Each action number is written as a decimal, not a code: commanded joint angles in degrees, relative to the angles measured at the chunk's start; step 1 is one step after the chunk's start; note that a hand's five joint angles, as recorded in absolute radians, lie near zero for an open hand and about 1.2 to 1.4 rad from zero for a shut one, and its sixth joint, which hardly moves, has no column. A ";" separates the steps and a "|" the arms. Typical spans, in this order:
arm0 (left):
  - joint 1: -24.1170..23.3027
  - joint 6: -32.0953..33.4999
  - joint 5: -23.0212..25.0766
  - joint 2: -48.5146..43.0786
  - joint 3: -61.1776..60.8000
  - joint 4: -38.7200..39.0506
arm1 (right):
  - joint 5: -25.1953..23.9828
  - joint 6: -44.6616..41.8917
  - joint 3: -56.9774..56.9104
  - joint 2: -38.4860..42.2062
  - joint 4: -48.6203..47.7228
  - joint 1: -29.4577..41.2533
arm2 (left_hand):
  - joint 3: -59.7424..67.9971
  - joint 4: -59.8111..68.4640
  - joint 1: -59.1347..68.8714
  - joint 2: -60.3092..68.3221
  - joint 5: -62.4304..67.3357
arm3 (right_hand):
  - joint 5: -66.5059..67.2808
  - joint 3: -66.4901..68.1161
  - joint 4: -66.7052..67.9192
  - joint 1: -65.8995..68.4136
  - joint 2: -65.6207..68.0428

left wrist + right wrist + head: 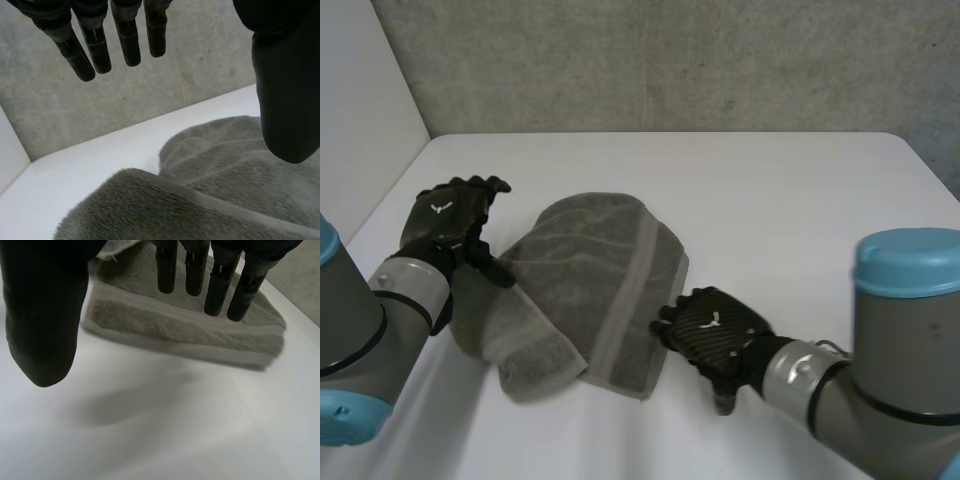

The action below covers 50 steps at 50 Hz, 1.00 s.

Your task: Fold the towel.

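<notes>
Risk: the fold comes out lopsided, or the whole heap skids instead of turning over. This is my read, not something seen.
Cause: the towel [585, 290] lies rumpled and already doubled, its edges not squared. Neither hand has a hold on it, so a push from one side would likely drag it across the smooth surface [790, 200].
Second risk: a scoop at the banded hem could lift both layers together.
Towel: centre-left of the head frame, with a pale band running down its right part.
Left hand [445, 225]: left of frame, at the towel's left edge. Fingers are straight, the thumb is spread wide, and it holds nothing. In its wrist view the pile lies under the palm.
Right hand [715, 335]: lower right of centre, just beside the towel's lower right edge. Fingers are straight, the thumb is apart, and it is empty. In its wrist view the hem lies at the fingertips; contact cannot be told.
</notes>
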 commanded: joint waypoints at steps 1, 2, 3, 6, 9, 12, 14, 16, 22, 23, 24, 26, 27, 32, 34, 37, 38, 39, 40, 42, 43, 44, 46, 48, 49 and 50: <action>-2.92 0.11 -0.01 0.70 -1.96 -1.53 | 2.55 3.93 -6.49 6.86 -0.17 5.98 | -2.36 -3.16 -3.33 -2.91 -11.40 | -0.71 -2.54 -2.13 -2.61 -2.89; -3.18 0.11 -0.01 0.62 -2.31 -1.53 | 2.73 4.98 -7.97 8.87 -0.25 6.94 | -2.36 -3.16 -3.33 -2.91 -11.40 | -0.38 -2.20 -1.80 -2.28 -2.56; -3.27 0.28 -0.09 0.61 -2.66 -1.53 | 2.73 6.03 -9.47 10.63 -0.25 8.16 | -2.19 -2.99 -3.17 -2.74 -11.24 | -0.04 -1.87 -1.46 -1.94 -2.22; -3.27 0.72 -0.10 0.61 -3.01 -1.44 | 2.91 7.01 -11.06 12.31 -0.25 9.14 | -1.68 -2.49 -2.66 -2.23 -10.73 | 0.64 -1.19 -0.78 -1.27 -1.54; -2.83 1.86 -0.01 0.35 -3.63 -1.36 | 3.96 8.50 -13.88 14.69 -0.25 10.46 | -1.52 -2.32 -2.49 -2.07 -10.56 | 2.32 0.49 0.90 0.42 0.14; -2.30 2.57 -0.01 0.26 -3.98 -1.18 | 5.72 8.68 -15.98 16.53 -0.17 11.60 | -1.52 -2.32 -2.49 -2.07 -10.56 | 3.33 1.50 1.91 1.43 1.15; -1.95 2.66 -0.01 0.18 -4.07 -1.09 | 7.03 8.68 -17.47 18.11 -0.34 12.48 | -1.52 -2.32 -2.49 -2.07 -10.56 | 5.66 3.84 4.24 3.76 3.48; -1.95 2.66 -0.01 0.18 -4.07 -1.09 | 7.47 8.68 -18.00 18.72 -0.43 12.66 | -1.52 -2.32 -2.49 -2.07 -10.56 | 9.35 7.52 7.93 7.44 7.17; -1.95 2.66 -0.10 0.26 -3.98 -0.92 | 8.53 8.07 -18.88 19.52 -2.01 12.66 | -1.52 -2.32 -2.49 -2.07 -10.56 | 16.95 15.12 15.53 15.05 14.77; -1.95 2.66 -0.10 0.26 -3.98 -0.92 | 8.53 8.06 -18.89 19.52 -2.01 12.66 | -1.52 -2.32 -2.49 -2.07 -10.56 | 16.95 15.12 15.53 15.05 14.77; -1.95 2.66 -0.10 0.26 -3.98 -0.92 | 8.79 7.89 -18.97 19.61 -2.19 12.66 | -1.52 -2.32 -2.49 -2.07 -10.56 | 17.12 15.29 15.70 15.22 14.94; -1.95 2.66 -0.10 0.26 -3.98 -0.83 | 9.15 7.80 -19.06 19.70 -2.36 12.66 | -1.52 -2.32 -2.49 -2.07 -10.56 | 17.63 15.80 16.20 15.72 15.44; -1.95 2.66 -0.10 0.26 -4.07 -0.83 | 9.49 7.80 -19.06 19.70 -2.45 12.66 | -1.52 -2.32 -2.49 -2.07 -10.56 | 19.13 17.30 17.70 17.22 16.94; -1.95 2.66 -0.10 0.26 -4.16 -0.83 | 10.46 7.71 -19.32 19.87 -3.15 12.66 | -1.52 -2.32 -2.49 -2.07 -10.57 | 22.00 20.17 20.58 20.10 19.82; -1.95 2.66 -0.10 0.26 -4.16 -0.83 | 10.64 7.62 -19.41 19.87 -3.16 12.57 | -1.68 -2.49 -2.66 -2.23 -10.73 | 22.00 20.17 20.58 20.10 19.82; -1.95 2.66 -0.10 0.18 -4.16 -0.83 | 10.73 7.62 -19.76 20.58 -3.16 12.48 | -1.52 -2.32 -2.49 -2.07 -10.56 | 22.00 20.17 20.58 20.10 19.82; -1.95 2.66 -0.10 0.18 -4.16 -0.83 | 10.73 7.62 -19.85 21.01 -3.16 12.31 | -1.68 -2.48 -2.66 -2.23 -10.73 | 21.83 20.00 20.41 19.93 19.65; -1.95 2.66 -0.10 0.18 -4.16 -0.83 | 10.73 7.62 -19.85 21.01 -3.16 12.31 | -1.68 -2.49 -2.66 -2.23 -10.73 | 21.83 20.00 20.41 19.93 19.65; -1.95 2.66 -0.10 0.18 -4.16 -0.83 | 10.73 7.62 -19.85 21.19 -3.16 12.22 | -1.68 -2.49 -2.66 -2.23 -10.73 | 21.83 20.00 20.41 19.93 19.65; -1.95 2.66 -0.10 0.18 -4.24 -0.92 | 10.73 7.62 -19.85 21.28 -3.24 12.13 | -1.68 -2.49 -2.66 -2.23 -10.73 | 22.00 20.17 20.58 20.10 19.82; -1.95 2.57 -0.10 0.18 -4.33 -0.83 | 10.73 7.62 -19.77 21.28 -3.33 12.04 | -1.68 -2.49 -2.66 -2.23 -10.73 | 22.00 20.17 20.58 20.10 19.82; -1.95 2.65 -0.10 0.18 -4.51 -0.83 | 10.73 7.62 -19.76 21.37 -3.51 12.04 | -1.68 -2.49 -2.66 -2.23 -10.73 | 22.50 20.67 21.08 20.60 20.32; -1.95 2.66 -0.10 0.26 -4.68 -0.83 | 10.73 7.62 -19.76 21.37 -3.68 12.04 | -1.68 -2.49 -2.66 -2.23 -10.73 | 23.84 22.01 22.42 21.93 21.66; -1.95 2.66 -0.10 0.18 -4.68 -0.83 | 10.73 7.62 -19.76 21.28 -3.94 12.04 | -1.68 -2.49 -2.66 -2.23 -10.73 | 27.51 25.68 26.09 25.61 25.33; -1.95 2.66 -0.10 0.18 -4.68 -0.83 | 10.73 7.71 -19.76 21.37 -4.29 12.04 | -1.68 -2.49 -2.66 -2.23 -10.73 | 31.38 29.55 29.96 29.48 29.20; -1.95 2.66 -0.10 0.18 -4.68 -0.83 | 10.73 7.71 -19.76 21.37 -4.30 12.04 | -1.68 -2.49 -2.66 -2.23 -10.73 | 31.42 29.59 30.00 29.52 29.24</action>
